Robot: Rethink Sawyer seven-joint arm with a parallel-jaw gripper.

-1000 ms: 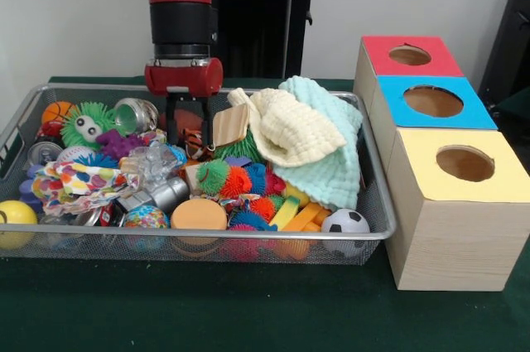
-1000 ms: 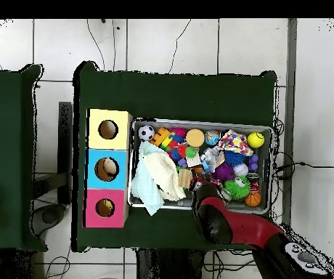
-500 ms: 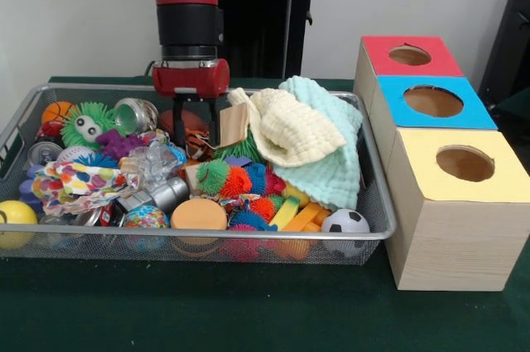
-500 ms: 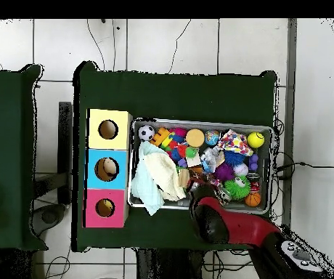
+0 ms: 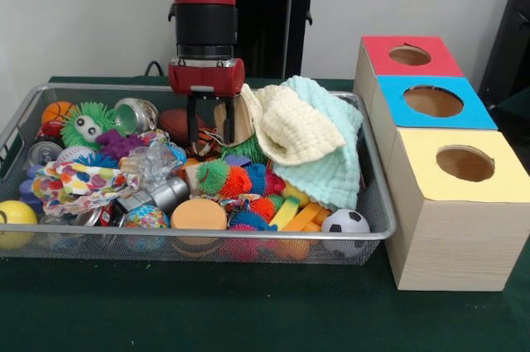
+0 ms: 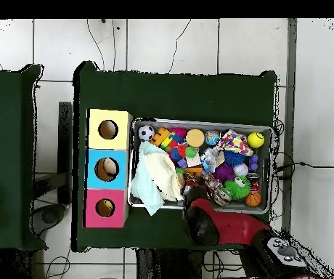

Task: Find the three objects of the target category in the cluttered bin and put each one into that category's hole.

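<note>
Beside the cream cloth (image 5: pixel 291 127) in the bin (image 5: pixel 374 203) | claw (image 5: pixel 209 136) parted at wooden block (image 5: pixel 225 123) | block judged light, rigid, grippable across flat faces.

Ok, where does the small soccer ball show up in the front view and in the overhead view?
Front view: the soccer ball lies at the bin's near right corner, below the mint cloth.
Overhead view: the ball sits at the bin's top left corner, beside the yellow-topped box.
Shared landmark: the yellow-topped box, the box closest to the ball in both.
</note>
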